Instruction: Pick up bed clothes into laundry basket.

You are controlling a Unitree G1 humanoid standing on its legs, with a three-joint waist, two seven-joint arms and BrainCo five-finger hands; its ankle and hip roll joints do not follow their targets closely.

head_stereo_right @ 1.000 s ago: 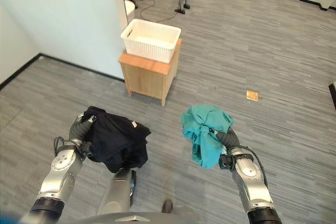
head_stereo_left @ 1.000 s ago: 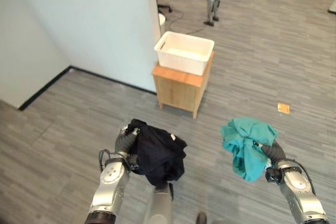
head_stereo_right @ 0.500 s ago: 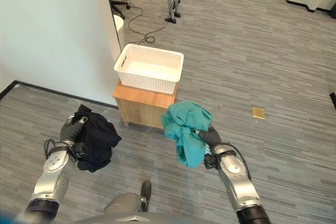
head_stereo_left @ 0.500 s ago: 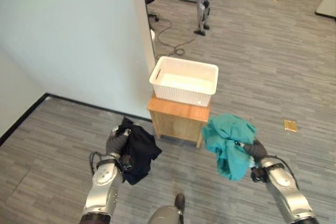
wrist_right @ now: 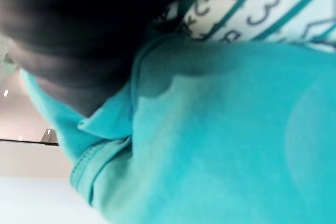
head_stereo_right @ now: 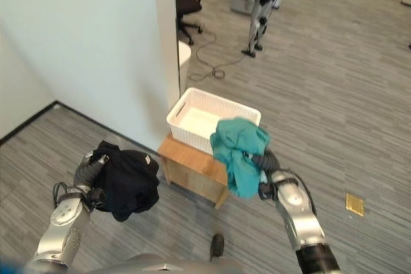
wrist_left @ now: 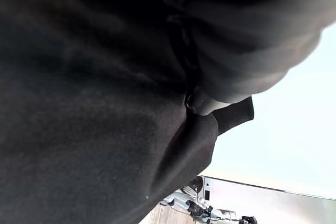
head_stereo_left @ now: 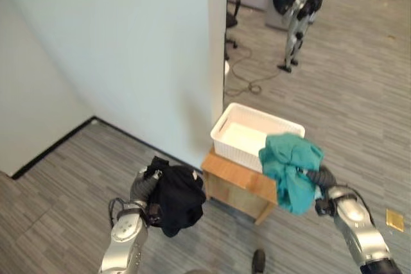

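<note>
Left eye view now closer: basket (head_stereo_left: 257,138) right ahead, teal cloth (head_stereo_left: 292,165) gripped in right robot hand (head_stereo_left: 323,187), black cloth (head_stereo_left: 174,198) in left robot hand (head_stereo_left: 142,187). Drop next, probably.

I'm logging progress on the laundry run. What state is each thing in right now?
Black garment: bunched, held up off the floor by the left hand.
Teal garment: bunched and hanging from the right hand, not yet in the basket.
White laundry basket: upright on the stand, with no clothes in the part that shows.
Wooden stand: upright on the floor beside the wall, carrying the basket.
</note>
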